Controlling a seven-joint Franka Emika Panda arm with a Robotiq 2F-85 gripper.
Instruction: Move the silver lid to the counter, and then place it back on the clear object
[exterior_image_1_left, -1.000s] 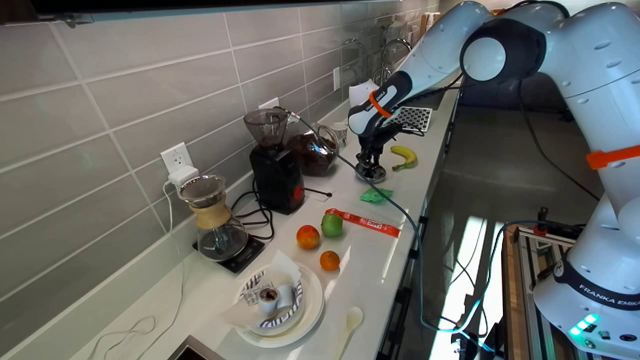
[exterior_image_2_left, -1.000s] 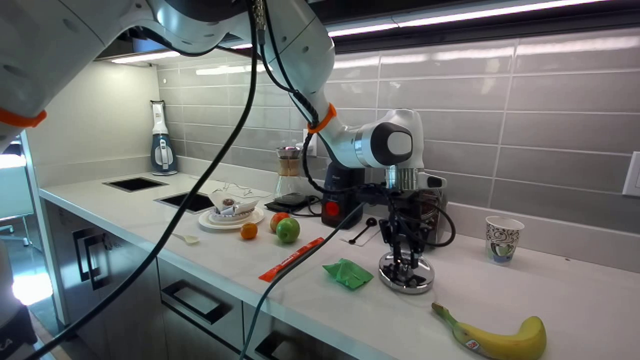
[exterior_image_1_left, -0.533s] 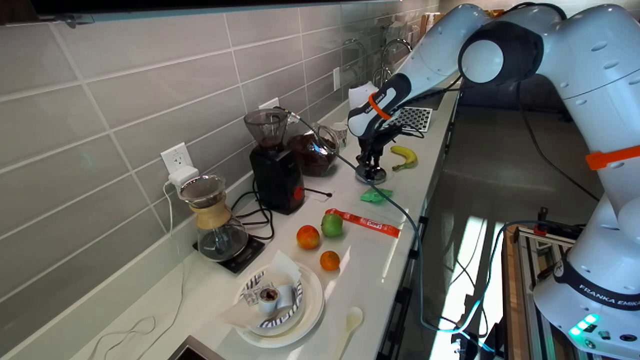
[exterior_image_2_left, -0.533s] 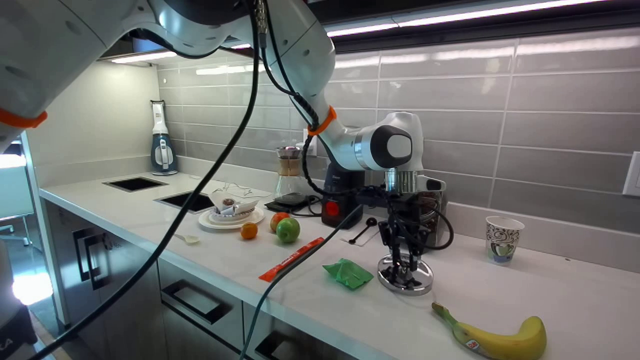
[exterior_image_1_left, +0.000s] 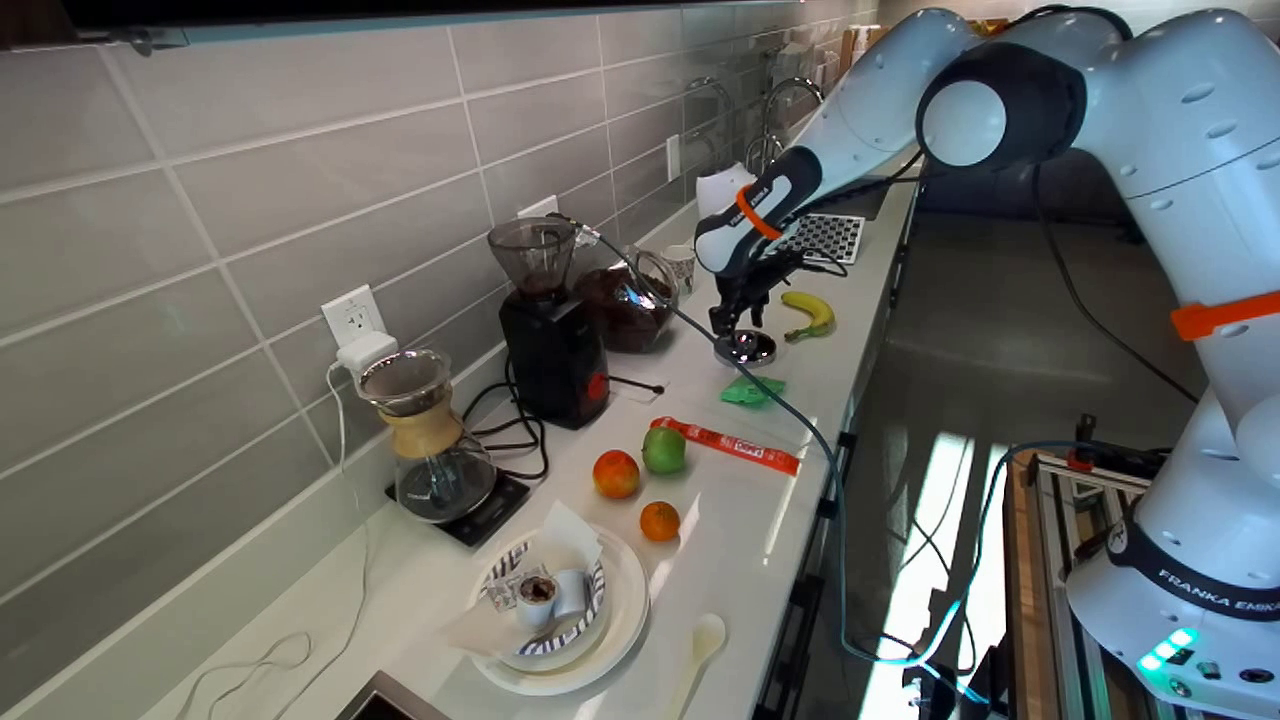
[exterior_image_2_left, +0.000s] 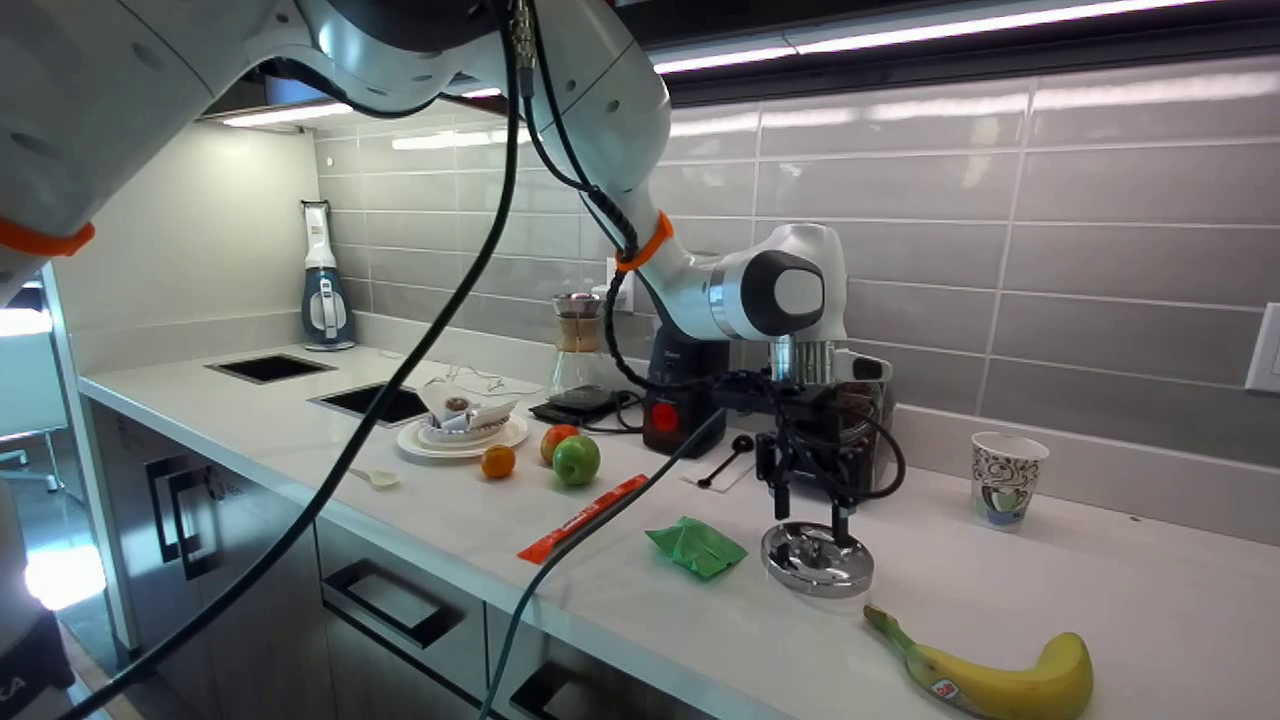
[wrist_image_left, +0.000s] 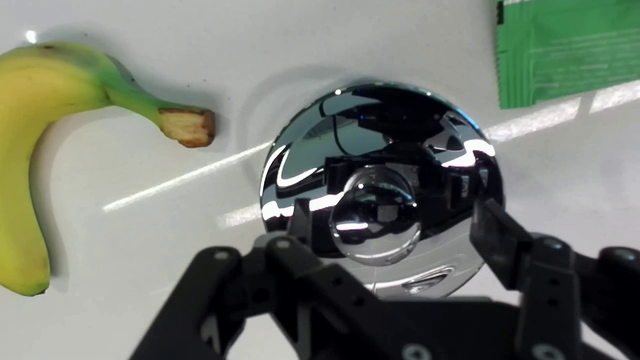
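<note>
The round, mirror-like silver lid (exterior_image_2_left: 815, 568) rests on the white counter (exterior_image_2_left: 1150, 580), its ball-shaped knob pointing up. Above it, my gripper (exterior_image_2_left: 811, 522) stands open. In the wrist view the lid (wrist_image_left: 310, 145) lies under the spread fingers (wrist_image_left: 495, 230), with a gap on both sides of the knob (wrist_image_left: 377, 225). The clear object, a glass jar (exterior_image_1_left: 622, 305) filled with dark coffee beans, stands beside the black grinder in an exterior view, its round mouth uncovered. In another exterior view my gripper and wrist hide most of that jar.
A banana (exterior_image_2_left: 1000, 675) and a green packet (exterior_image_2_left: 697, 547) lie close to the lid. By the wall stand a black grinder (exterior_image_1_left: 553, 355) and a patterned paper cup (exterior_image_2_left: 1008, 480). A red stick packet (exterior_image_1_left: 730, 445) lies nearby, and a cable (exterior_image_1_left: 790, 405) crosses in front.
My gripper has opened: its fingers have spread away from the lid's knob. Just before that the arm sank a little. The lid has shifted slightly and sits on the counter.
</note>
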